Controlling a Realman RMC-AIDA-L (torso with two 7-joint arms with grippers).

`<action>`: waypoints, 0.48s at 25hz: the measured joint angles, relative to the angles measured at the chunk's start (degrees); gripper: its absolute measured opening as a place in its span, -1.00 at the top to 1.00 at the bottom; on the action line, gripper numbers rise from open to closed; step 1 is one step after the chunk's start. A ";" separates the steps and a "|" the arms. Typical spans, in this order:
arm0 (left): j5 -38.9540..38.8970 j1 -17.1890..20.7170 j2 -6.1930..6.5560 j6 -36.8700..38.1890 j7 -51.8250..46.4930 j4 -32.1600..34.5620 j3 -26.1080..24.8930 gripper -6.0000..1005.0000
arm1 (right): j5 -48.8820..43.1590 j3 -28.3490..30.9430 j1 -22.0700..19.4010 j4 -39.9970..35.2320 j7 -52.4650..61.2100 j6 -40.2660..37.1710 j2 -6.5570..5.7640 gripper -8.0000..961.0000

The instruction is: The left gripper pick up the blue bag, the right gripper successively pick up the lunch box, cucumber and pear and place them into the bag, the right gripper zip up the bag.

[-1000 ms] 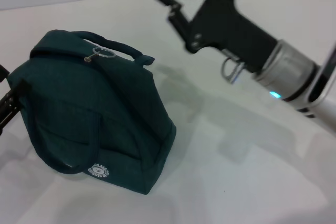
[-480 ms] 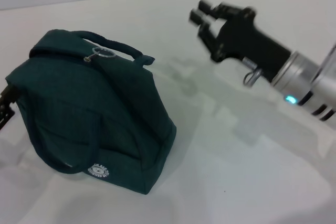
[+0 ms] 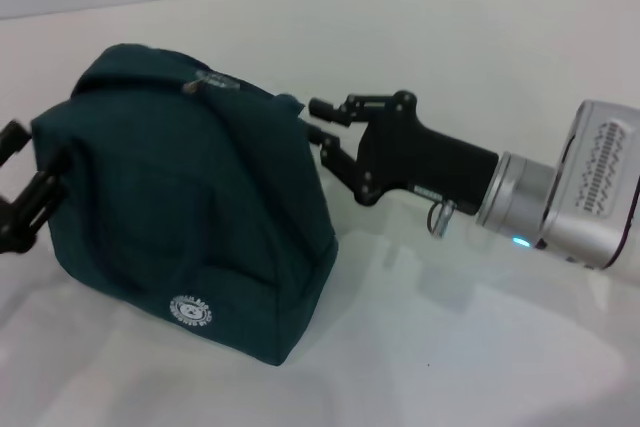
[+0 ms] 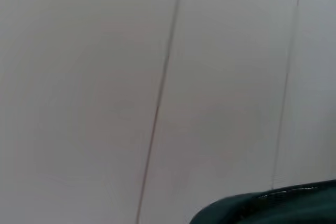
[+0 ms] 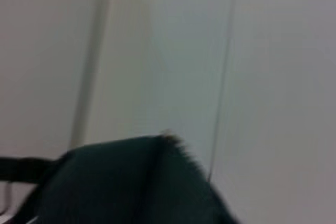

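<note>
Blue bag (image 3: pixel 180 217) sits on the white table (image 3: pixel 470 347), taking up the left half of the head view, its base on the surface and a round white logo low on the near face. Its top is closed over, with the metal zipper pull lying near the crest. No lunch box, cucumber or pear shows anywhere outside it.

Right gripper (image 3: pixel 318 135) reaches in from the right, level with the bag's upper right side. Its two black fingers are only slightly apart, one above the other, and their tips sit at or just beside the fabric edge; whether they actually touch cannot be told. They hold nothing. Behind the claw runs the silver wrist and the grey vented housing, above the table.

Left gripper (image 3: pixel 25 187) stands at the far left edge, tight against the bag's left side. Only black bars show there, and it is not clear whether its fingers are pinched on the fabric or a handle.

In the left wrist view a strip of the teal fabric (image 4: pixel 273 208) fills a lower corner before a pale wall. The right wrist view shows a dark, blurred mass of bag (image 5: pixel 131 182) close in front of that camera, filling only the lower left of its sight.
</note>
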 joint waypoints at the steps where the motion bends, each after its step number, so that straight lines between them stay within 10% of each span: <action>1: 0.20 -0.41 -0.02 -0.10 0.03 -0.02 0.01 -0.32 | -0.22 -0.24 -0.26 -0.09 0.02 0.02 0.01 0.60; 12: 0.33 -6.90 -1.20 -9.28 0.83 0.42 -0.74 -0.27 | -0.58 -7.19 -4.97 -0.13 3.07 -10.90 -0.24 0.60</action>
